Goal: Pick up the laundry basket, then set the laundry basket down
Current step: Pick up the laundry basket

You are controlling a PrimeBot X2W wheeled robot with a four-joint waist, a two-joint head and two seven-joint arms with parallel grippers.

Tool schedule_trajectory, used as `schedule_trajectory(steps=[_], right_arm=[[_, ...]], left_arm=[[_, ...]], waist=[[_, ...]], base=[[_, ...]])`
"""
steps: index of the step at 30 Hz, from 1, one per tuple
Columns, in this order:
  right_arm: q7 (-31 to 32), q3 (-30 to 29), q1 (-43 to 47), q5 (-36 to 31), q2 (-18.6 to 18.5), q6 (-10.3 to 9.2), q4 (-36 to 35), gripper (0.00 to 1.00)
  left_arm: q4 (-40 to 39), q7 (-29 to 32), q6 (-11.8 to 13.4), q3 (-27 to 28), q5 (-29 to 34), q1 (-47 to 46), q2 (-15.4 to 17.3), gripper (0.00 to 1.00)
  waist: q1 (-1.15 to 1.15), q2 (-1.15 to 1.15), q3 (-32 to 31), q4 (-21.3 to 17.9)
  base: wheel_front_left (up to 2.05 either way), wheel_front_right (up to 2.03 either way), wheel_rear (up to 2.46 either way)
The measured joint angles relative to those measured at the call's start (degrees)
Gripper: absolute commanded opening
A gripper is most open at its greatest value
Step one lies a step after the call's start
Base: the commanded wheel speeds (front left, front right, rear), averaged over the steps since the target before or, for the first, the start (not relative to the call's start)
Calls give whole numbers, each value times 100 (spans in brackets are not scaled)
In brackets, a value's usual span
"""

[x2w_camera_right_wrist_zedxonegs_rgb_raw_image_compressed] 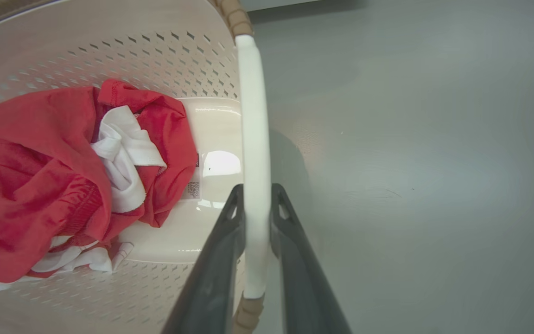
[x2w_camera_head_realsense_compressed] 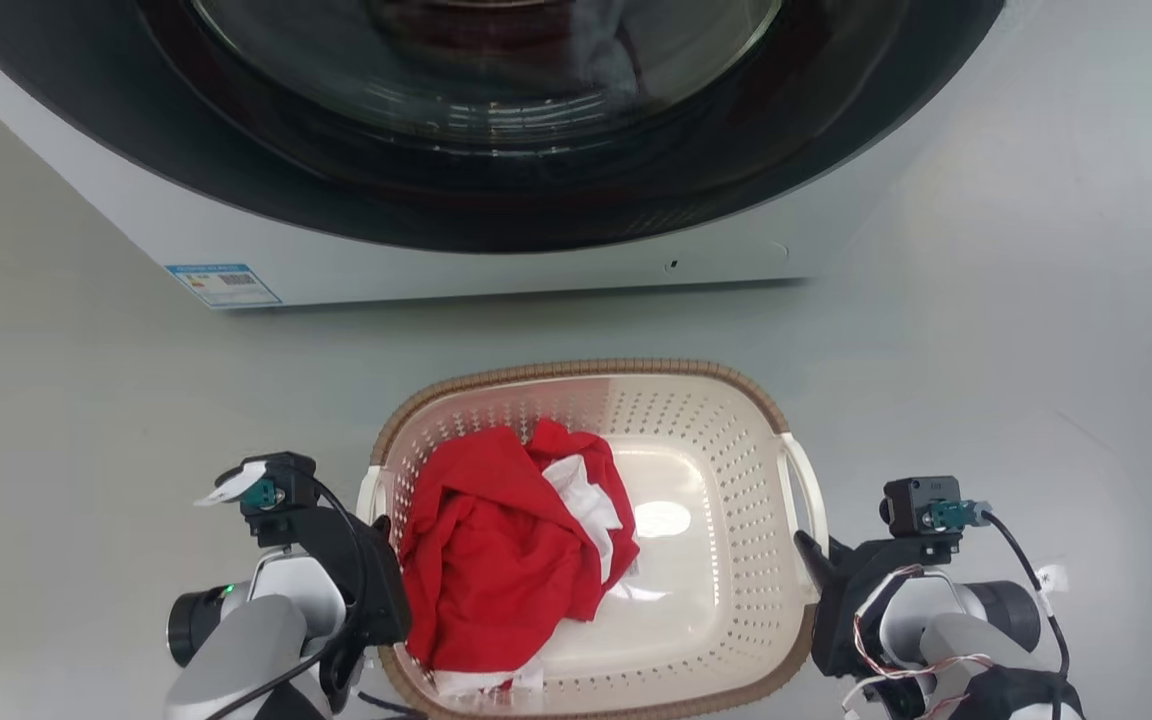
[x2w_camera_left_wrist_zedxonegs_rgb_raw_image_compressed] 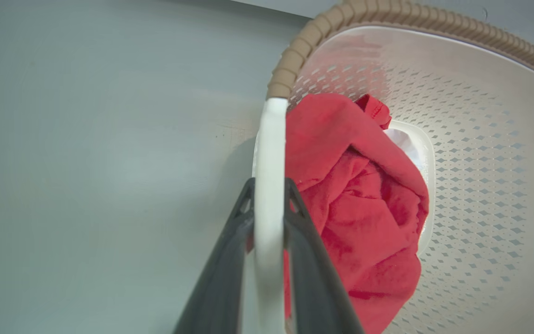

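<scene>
The cream laundry basket (x2w_camera_head_realsense_compressed: 576,369) with perforated walls and a brown woven-look rim is in front of me, holding a red and white garment (x2w_camera_head_realsense_compressed: 496,540). My left gripper (x2w_camera_head_realsense_compressed: 378,522) is shut on the basket's white left handle (x2w_camera_left_wrist_zedxonegs_rgb_raw_image_compressed: 270,139), one dark finger on each side of it. At the opposite side, my right gripper (x2w_camera_head_realsense_compressed: 808,548) is shut the same way on the white right handle (x2w_camera_right_wrist_zedxonegs_rgb_raw_image_compressed: 253,116). In the wrist views the left gripper (x2w_camera_left_wrist_zedxonegs_rgb_raw_image_compressed: 269,185) and right gripper (x2w_camera_right_wrist_zedxonegs_rgb_raw_image_compressed: 256,190) both pinch the handle bars. Whether the basket rests on the floor or hangs just above it, I cannot tell.
A white washing machine (x2w_camera_head_realsense_compressed: 496,265) with a large dark round door stands right behind the basket, a short gap between them. Grey floor (x2w_camera_head_realsense_compressed: 1036,330) spreads to the left and right of the basket.
</scene>
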Motion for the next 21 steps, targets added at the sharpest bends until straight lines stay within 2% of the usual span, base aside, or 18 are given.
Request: schedule_trajectory(steps=[21], right_arm=[[956, 363, 1069, 737, 38, 1, -14, 0]], left_arm=[[66, 557, 54, -3, -238, 1003, -20, 0]], waist=[[0, -1, -1676, -49]], base=[[0, 0, 0]])
